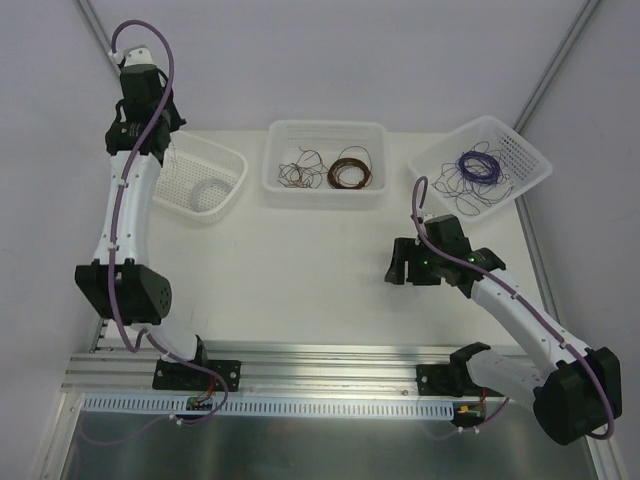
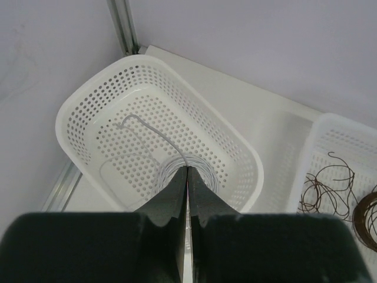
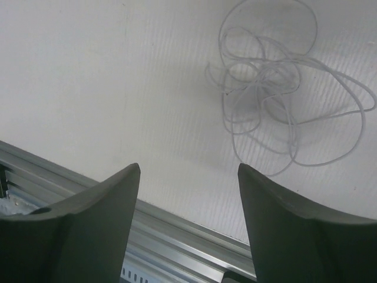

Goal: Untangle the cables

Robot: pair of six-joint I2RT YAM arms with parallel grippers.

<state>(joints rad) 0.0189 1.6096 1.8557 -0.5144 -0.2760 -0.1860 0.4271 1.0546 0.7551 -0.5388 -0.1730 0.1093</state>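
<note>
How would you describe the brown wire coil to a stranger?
At the table's far edge, find the middle basket of three. The brown coil lies in its right half: a tidy round ring, unlike the loose brown tangle on its left.

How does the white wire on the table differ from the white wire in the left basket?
The table wire sprawls in loose loops; the basket wire is wound into a round coil with one stray tail. The table wire lies on bare tabletop; the basket wire sits in the perforated basket, partly behind the left gripper. Both are thin and whitish.
</note>
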